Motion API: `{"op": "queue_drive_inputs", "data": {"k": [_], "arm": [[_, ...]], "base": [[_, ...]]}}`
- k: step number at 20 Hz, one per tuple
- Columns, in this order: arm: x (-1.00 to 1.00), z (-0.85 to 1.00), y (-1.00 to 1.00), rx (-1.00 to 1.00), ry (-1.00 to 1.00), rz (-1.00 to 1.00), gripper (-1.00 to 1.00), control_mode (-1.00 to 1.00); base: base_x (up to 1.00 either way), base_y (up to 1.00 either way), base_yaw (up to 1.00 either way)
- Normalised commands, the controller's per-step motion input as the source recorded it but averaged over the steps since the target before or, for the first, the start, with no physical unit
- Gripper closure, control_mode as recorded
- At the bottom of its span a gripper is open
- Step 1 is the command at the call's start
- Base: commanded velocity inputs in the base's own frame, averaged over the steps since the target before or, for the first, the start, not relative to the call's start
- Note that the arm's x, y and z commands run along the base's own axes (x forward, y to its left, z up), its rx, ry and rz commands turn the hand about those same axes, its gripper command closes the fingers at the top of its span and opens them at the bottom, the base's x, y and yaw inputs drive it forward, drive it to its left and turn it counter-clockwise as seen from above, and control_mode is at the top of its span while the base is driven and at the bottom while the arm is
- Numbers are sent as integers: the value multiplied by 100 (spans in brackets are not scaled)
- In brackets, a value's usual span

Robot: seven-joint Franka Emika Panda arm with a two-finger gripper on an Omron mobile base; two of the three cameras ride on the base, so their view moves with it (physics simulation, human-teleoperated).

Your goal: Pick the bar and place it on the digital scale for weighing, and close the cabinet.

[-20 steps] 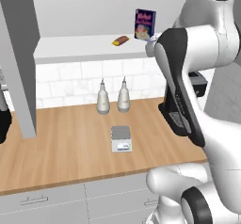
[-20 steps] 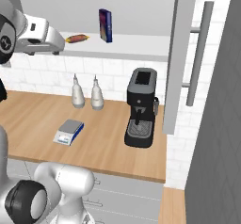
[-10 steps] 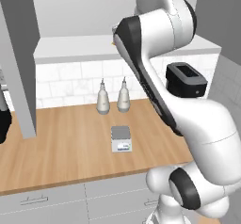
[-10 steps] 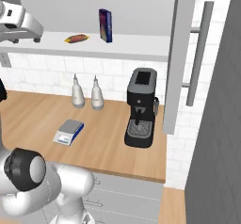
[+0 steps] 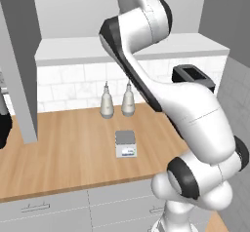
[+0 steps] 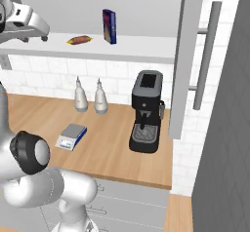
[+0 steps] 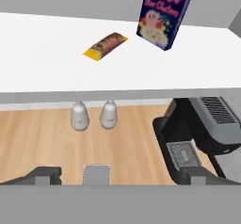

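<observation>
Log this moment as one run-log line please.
phase: approach | tool: open, empty | bar: on shelf | digital scale: bare | cabinet: open

The printed box bears cursive lettering, not clearly legible.

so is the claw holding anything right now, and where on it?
Nothing held. The claw is open, its fingertips apart, short of the bar lying on the shelf.
</observation>
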Motion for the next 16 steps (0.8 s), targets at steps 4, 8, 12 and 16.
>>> {"op": "queue_drive_inputs", "data": {"k": [4, 8, 12, 16], "arm": [[75, -32, 0, -2, 0, -6, -100, -100], [72, -19, 0, 0, -2, -4, -100, -100], [62, -4, 0, 0, -4, -4, -100, -100], [60, -11, -12, 4, -4, -3, -100, -100]], "base": [[0, 0, 0], [0, 0, 0], [0, 0, 0], [0, 0, 0]]}}
